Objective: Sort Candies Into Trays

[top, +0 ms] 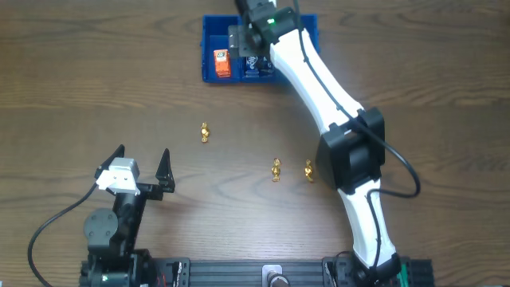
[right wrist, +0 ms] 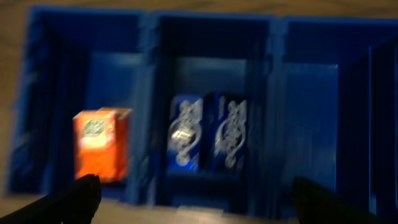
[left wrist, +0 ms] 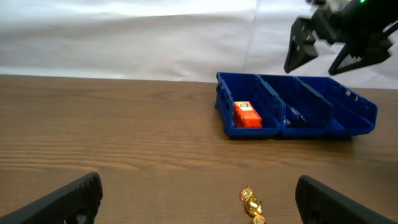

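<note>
Over blue tray [top: 209, 36], right hand [left wrist: 317, 62] apart; wrist view: 2 blue packets [right wrist: 186, 140] middle compartment; left hand [top: 143, 153] apart.

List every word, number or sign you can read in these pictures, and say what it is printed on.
Orange box: a small label, too blurred to read.
Two blue packets: silver markings, too blurred to read.
Nothing else carries readable text.

The tray [top: 208, 48] is sitting at the far side of the table [top: 80, 88], a box [top: 222, 64] lying in its left compartment, two packets [right wrist: 186, 137] in the middle one. Nearer the arms, one candy [top: 205, 132] is lying leftward, a second candy [top: 276, 170] and third candy [top: 308, 170] rightward, near each other.
</note>
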`<state>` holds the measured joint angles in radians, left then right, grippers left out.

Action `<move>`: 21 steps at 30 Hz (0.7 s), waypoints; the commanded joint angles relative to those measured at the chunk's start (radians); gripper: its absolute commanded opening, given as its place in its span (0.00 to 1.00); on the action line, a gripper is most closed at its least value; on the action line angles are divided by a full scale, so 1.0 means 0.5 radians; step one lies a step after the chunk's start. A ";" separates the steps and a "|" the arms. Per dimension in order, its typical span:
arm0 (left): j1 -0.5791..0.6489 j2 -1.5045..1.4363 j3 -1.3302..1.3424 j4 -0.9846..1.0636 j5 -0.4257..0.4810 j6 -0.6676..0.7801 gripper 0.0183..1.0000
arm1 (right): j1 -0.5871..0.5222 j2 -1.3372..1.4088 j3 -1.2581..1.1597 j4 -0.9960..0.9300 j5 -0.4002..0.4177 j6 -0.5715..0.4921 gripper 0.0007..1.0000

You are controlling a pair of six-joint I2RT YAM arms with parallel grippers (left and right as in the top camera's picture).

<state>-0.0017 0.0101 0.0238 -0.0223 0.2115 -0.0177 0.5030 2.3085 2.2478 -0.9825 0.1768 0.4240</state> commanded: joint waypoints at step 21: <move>0.006 -0.013 -0.038 -0.067 0.036 0.031 1.00 | 0.687 0.293 -0.096 -0.283 -0.234 0.541 0.93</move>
<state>-0.0017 0.0101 0.0238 -0.0223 0.2115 -0.0177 0.8375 2.4233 2.2028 -1.1271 0.1001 0.6292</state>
